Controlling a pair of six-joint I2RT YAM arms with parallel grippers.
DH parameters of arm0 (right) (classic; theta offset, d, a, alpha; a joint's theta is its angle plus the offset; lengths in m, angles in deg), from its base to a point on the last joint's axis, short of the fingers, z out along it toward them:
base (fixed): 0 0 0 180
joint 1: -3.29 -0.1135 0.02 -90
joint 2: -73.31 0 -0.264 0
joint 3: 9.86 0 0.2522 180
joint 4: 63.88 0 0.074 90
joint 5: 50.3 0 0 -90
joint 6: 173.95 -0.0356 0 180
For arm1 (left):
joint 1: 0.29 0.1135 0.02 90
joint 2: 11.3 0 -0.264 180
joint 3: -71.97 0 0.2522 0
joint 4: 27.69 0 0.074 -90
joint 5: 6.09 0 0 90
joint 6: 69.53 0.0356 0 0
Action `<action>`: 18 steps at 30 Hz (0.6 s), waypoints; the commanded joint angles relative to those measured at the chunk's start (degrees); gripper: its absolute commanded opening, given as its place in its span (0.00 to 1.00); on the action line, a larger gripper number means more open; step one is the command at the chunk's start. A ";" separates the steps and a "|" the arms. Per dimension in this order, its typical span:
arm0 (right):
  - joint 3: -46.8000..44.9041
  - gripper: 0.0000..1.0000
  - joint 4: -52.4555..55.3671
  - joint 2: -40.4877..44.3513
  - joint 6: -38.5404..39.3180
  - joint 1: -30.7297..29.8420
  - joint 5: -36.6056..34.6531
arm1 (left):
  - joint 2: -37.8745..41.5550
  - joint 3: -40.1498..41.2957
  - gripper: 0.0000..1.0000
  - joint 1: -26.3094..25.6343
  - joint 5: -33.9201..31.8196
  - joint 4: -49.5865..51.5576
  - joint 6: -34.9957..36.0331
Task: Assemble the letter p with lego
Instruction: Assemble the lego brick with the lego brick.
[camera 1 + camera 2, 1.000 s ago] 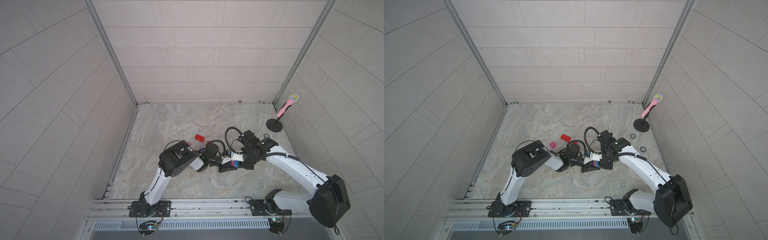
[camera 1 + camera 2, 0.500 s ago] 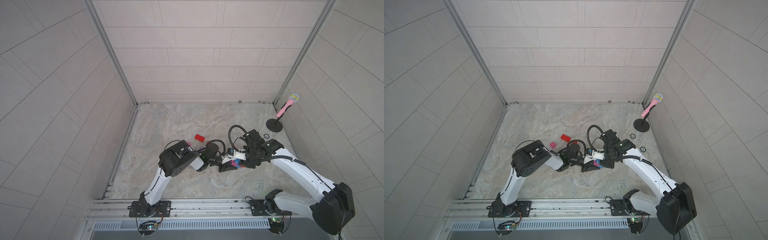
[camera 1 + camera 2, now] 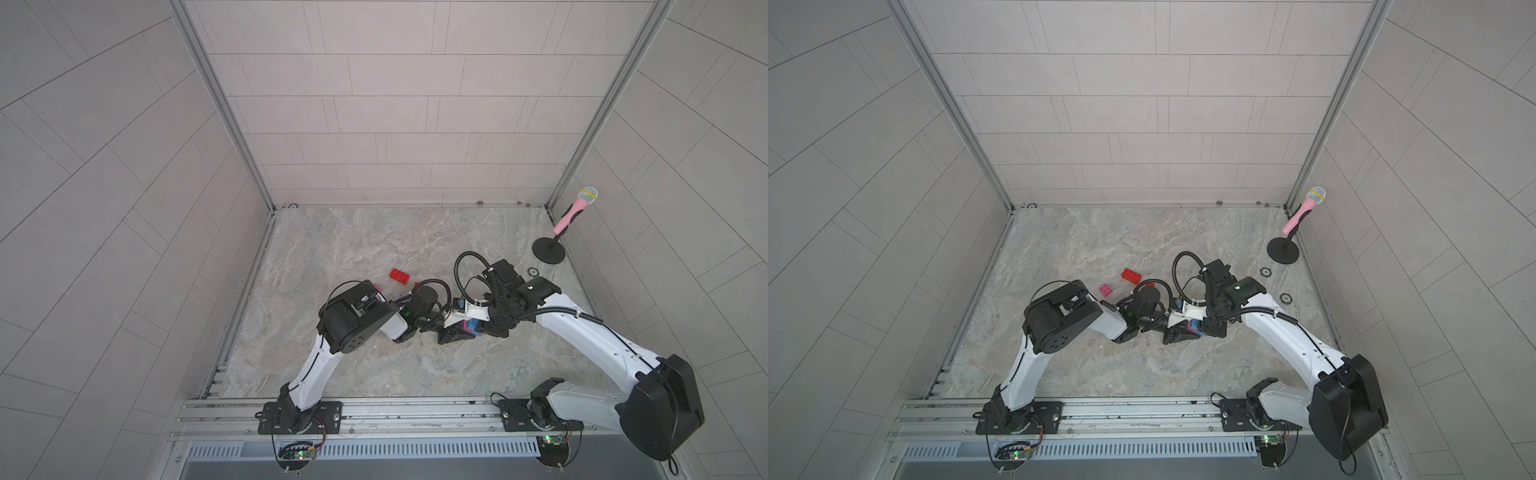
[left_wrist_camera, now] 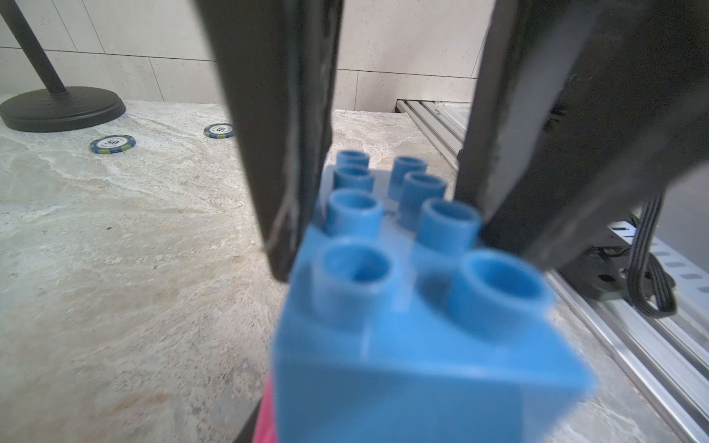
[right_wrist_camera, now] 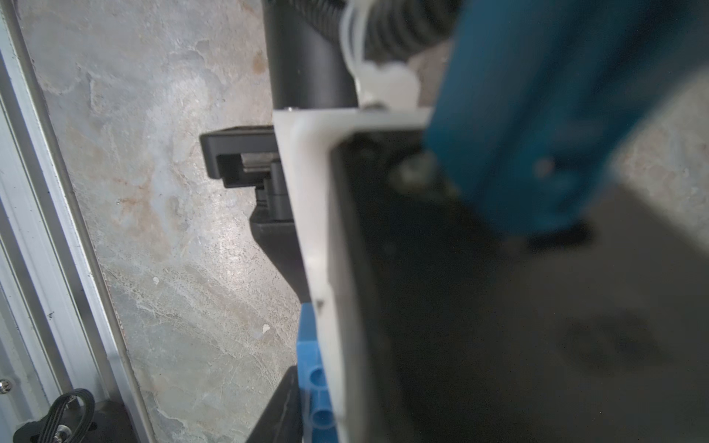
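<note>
An oblong blue lego brick [image 4: 406, 345] with a pink brick [image 4: 266, 416] under it hangs just above the table between my two grippers. In both top views this stack [image 3: 470, 325] [image 3: 1194, 325] sits where the grippers meet. My left gripper [image 3: 451, 334] is shut on the near end of the stack, and the bricks hide its fingers in the left wrist view. My right gripper [image 4: 391, 230] is shut on the far end of the blue brick, one dark finger on each long side. The right wrist view shows the blue brick's edge [image 5: 312, 379] beside one finger [image 5: 276, 414].
A red brick [image 3: 400, 275] and a pink brick [image 3: 1106, 289] lie on the table behind the left arm. A pink microphone [image 3: 575, 208] on a black stand [image 3: 548, 251] is at the back right, with poker chips [image 3: 1265, 272] [image 3: 1285, 297] near it. A metal rail [image 3: 374, 411] runs along the front.
The right arm's wrist has shifted slightly and its elbow has swung outward. Both grippers stay together on the brick stack.
</note>
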 commanded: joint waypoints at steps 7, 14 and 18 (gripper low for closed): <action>-0.71 0.00 -2.21 -2.47 1.16 0.20 0.42 | -3.49 0.91 0.00 0.20 -1.36 8.18 0.72; -1.09 0.00 -2.49 -3.63 1.68 0.21 1.59 | -3.71 0.64 0.00 0.26 -1.12 8.49 0.71; -1.18 0.00 -1.73 -5.49 1.95 0.21 1.45 | -3.80 0.64 0.00 0.20 -1.12 8.58 0.70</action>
